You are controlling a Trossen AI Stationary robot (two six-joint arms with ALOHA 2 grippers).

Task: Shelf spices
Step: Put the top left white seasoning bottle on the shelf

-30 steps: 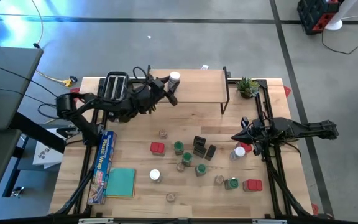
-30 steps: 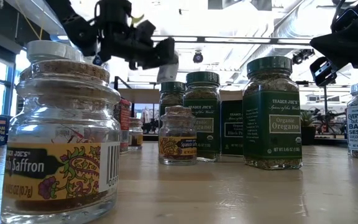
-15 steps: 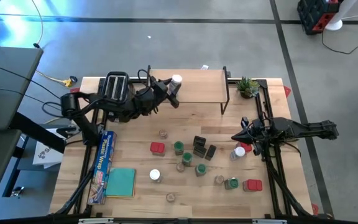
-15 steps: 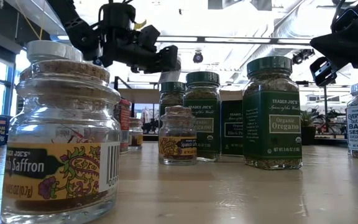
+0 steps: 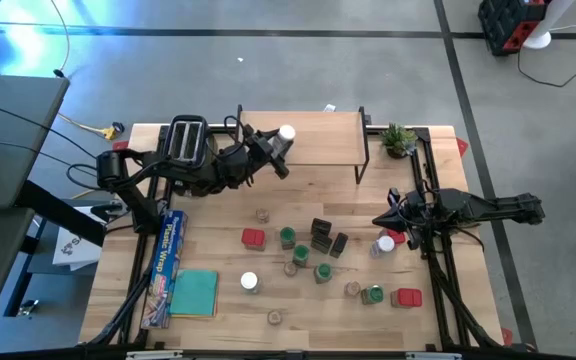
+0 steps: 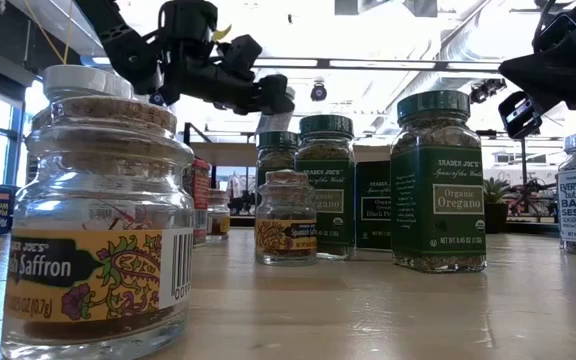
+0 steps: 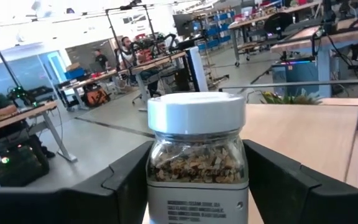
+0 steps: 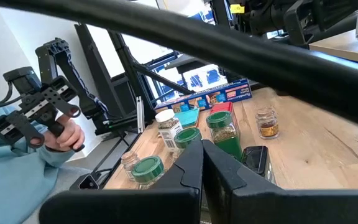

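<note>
Left claw (image 7: 197,180) grips a white-lidded jar (image 7: 197,155) of brownish flakes, label cut off, over the shelf (image 5: 318,135)'s left end. Right claw (image 5: 380,221) idles closed, empty, near a tabletop (image 5: 218,210) jar. Low view alone reads the saffron jar (image 6: 103,225) and oregano jar (image 6: 438,180).

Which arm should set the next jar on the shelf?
Left. Its tool already grips a white-lidded jar over the shelf's left end. The right tool hangs near the table's right side, away from the shelf, fingers together.
</note>
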